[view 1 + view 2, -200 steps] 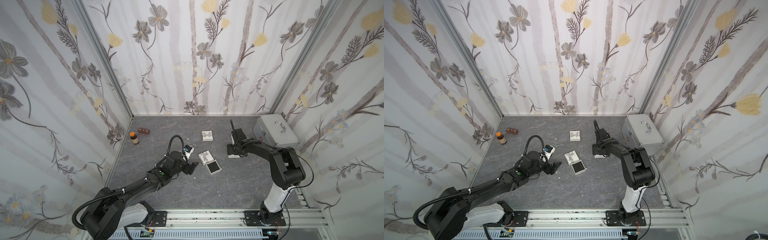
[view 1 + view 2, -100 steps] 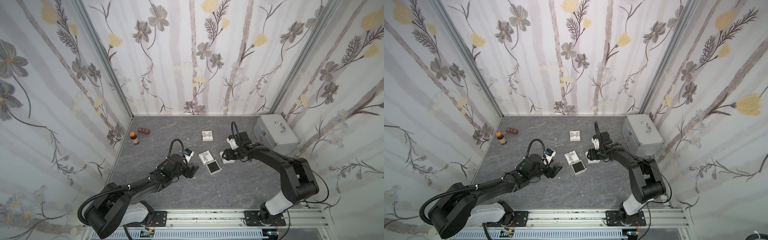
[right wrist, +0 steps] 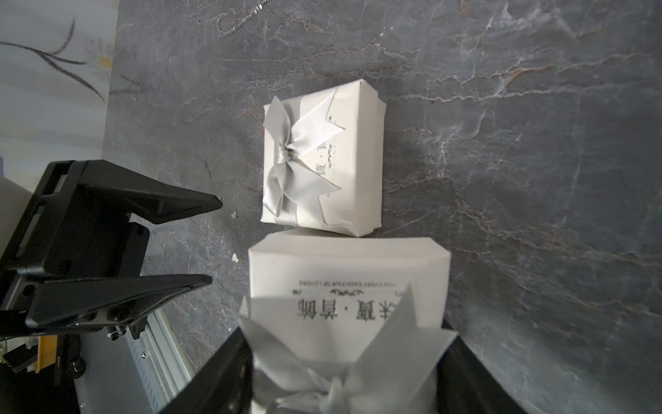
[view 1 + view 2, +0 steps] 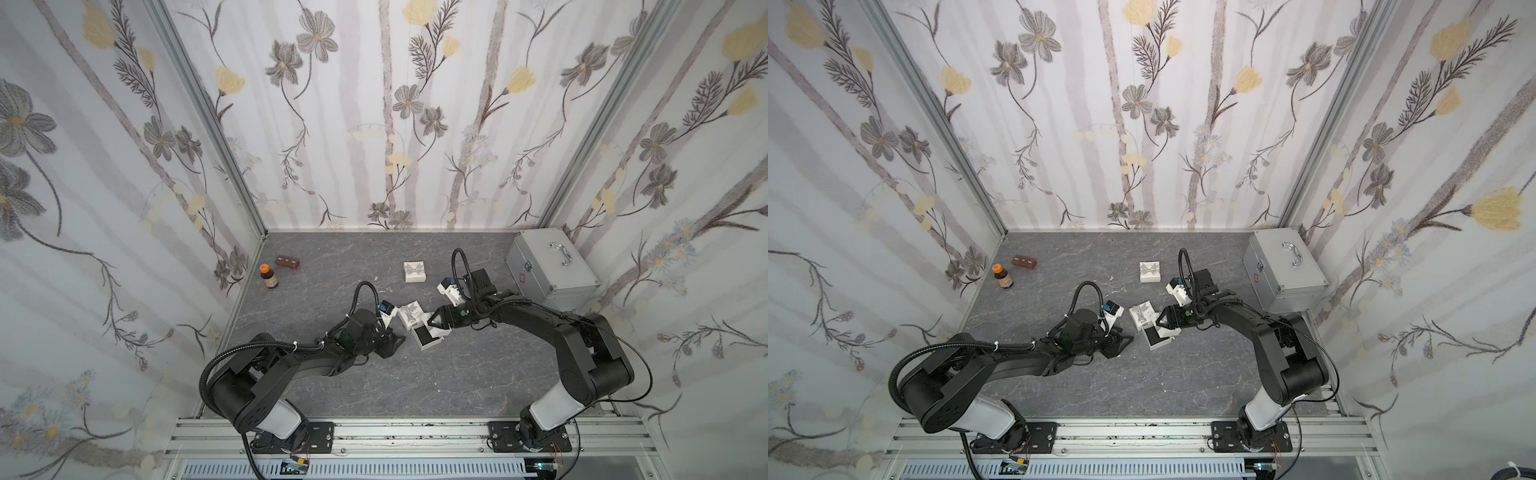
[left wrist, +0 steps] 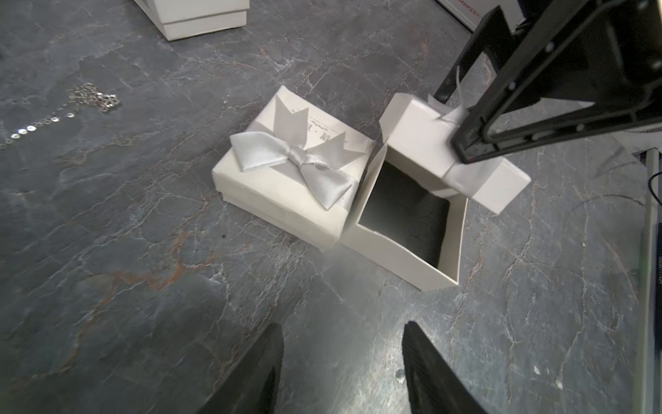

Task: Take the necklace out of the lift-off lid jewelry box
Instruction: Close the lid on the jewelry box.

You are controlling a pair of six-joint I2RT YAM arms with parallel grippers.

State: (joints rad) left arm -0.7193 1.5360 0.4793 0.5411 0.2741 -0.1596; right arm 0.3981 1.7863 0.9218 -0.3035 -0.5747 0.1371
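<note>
beside the boxes the left gripper [image 5: 342,328] is hovering, fingers spread, empty. mid-tabletop the right gripper [image 3: 347,337] is pinching the lid [image 3: 349,272] above the open box [image 5: 404,265]. farther back the necklace [image 5: 95,98] is lying loose: light, limp, slippery, probably best pinched at its bunched end. wrist views are resolving its links; both top views are showing only a speck.

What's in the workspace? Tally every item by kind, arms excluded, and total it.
Closed white bow boxes: 2
Open box base: 1
Lift-off lid: 1
Necklace: 1
Brown bottle: 1
Brown block: 1
Silver case: 1
Total: 8
</note>
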